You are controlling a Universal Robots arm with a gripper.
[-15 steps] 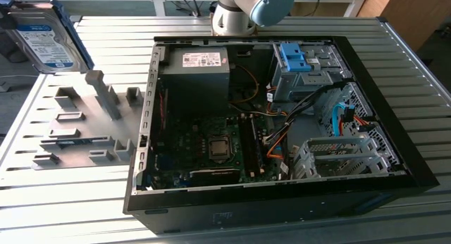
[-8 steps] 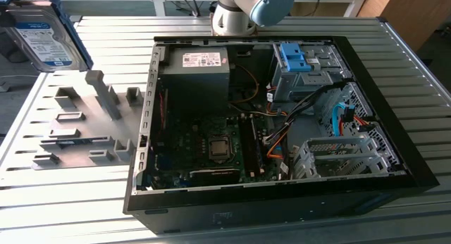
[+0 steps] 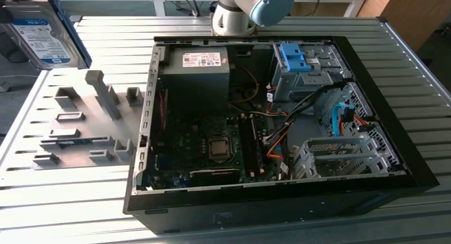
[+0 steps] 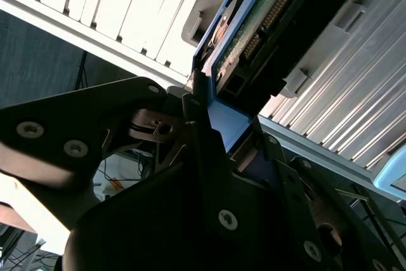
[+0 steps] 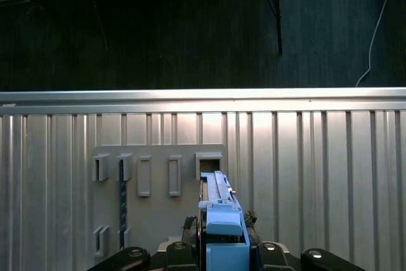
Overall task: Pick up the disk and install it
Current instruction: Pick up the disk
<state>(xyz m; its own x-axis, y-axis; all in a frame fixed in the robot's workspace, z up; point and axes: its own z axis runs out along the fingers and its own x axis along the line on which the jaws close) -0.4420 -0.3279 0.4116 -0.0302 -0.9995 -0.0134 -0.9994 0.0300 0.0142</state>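
The gripper (image 4: 222,125) is clamped on the disk (image 4: 254,30), its dark fingers pressed against the blue carrier frame at one end. In the second wrist view the drive's underside faces the camera: a green circuit board with a row of connector pins, edged in blue plastic. In the first wrist view the disk (image 5: 219,211) hangs edge-on from the gripper (image 5: 222,255), over a slot in the grey fixture plate (image 5: 158,214), and seems to be clear of it. The plate, with several more rectangular pockets, lies on the slatted metal table (image 5: 317,176) near one edge, with dark floor (image 5: 158,30) beyond.

In the exterior view the disk (image 3: 39,33) is held up above the table's far corner on the exterior view's left, white-and-blue label showing. The fixture plate (image 3: 71,143) lies below it. Beside the plate sits the open computer case (image 3: 282,212), with a dark grey box (image 3: 200,69) and a bare blue bracket (image 3: 292,56) inside. The arm (image 3: 240,11) rises behind the case.
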